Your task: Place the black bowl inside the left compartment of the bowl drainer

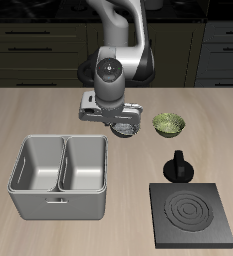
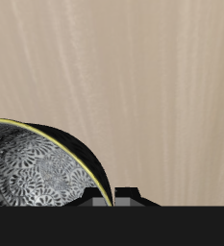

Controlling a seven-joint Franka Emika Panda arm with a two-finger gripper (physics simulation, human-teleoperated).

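Note:
My gripper hangs over the middle of the table, shut on the rim of the black bowl. In the wrist view the bowl shows its speckled grey-white inside and a thin yellowish rim, which runs between my fingertips. The grey bowl drainer stands nearer the table's front edge, apart from the bowl. Its left compartment and the well beside it are both empty. Whether the bowl rests on the table or hangs just above it I cannot tell.
A green bowl sits close beside the black bowl. A small black upright object stands behind the flat black stove plate near the front edge. Dark cabinets line the back.

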